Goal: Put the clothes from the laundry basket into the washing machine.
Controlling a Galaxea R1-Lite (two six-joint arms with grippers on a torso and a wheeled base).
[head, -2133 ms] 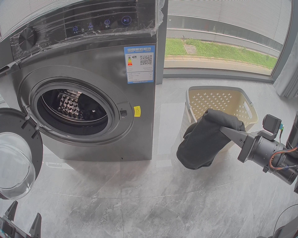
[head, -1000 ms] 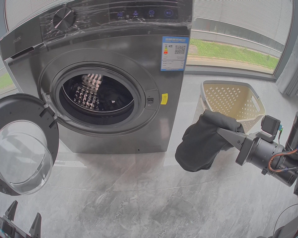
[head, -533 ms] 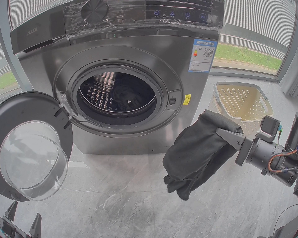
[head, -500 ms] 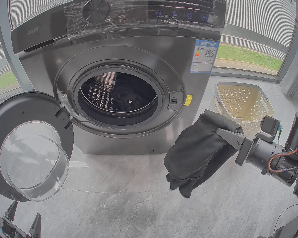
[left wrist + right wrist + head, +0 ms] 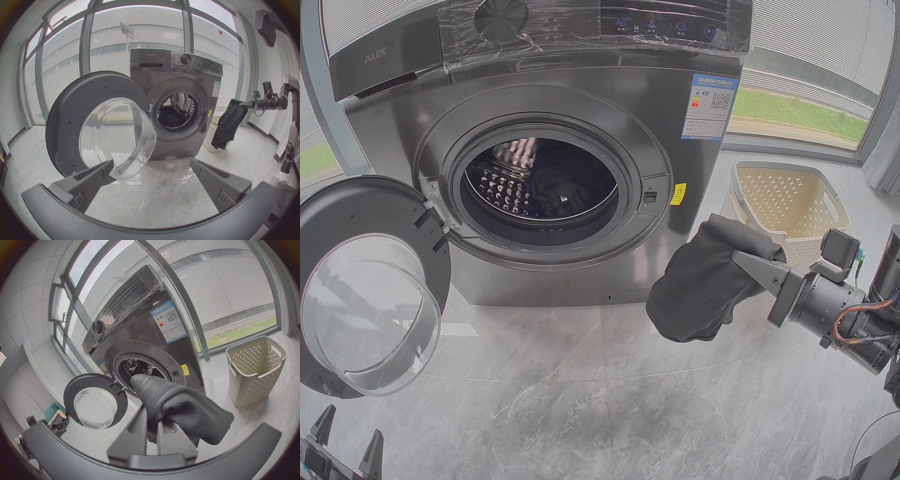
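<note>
My right gripper [image 5: 751,261] is shut on a dark grey garment [image 5: 703,286] that hangs in the air between the cream laundry basket [image 5: 828,203] and the washing machine [image 5: 550,112]. In the right wrist view the garment [image 5: 182,408] drapes over the closed fingers [image 5: 168,433]. The machine's round door [image 5: 369,287] stands swung open to the left, and dark clothes [image 5: 562,181] lie inside the drum. My left gripper [image 5: 347,437] sits low at the front left, open and holding nothing; its fingers [image 5: 93,175] are spread wide in the left wrist view.
The basket [image 5: 256,371] stands on the grey marble floor [image 5: 581,400] to the right of the machine, by the large window [image 5: 812,75]. Its visible inside holds no clothes. Open floor lies in front of the machine.
The head view has swung left, bringing the washing machine to the centre. The hanging garment has swung and now hangs bunched up shorter than half a second ago. My right gripper keeps its hold.
</note>
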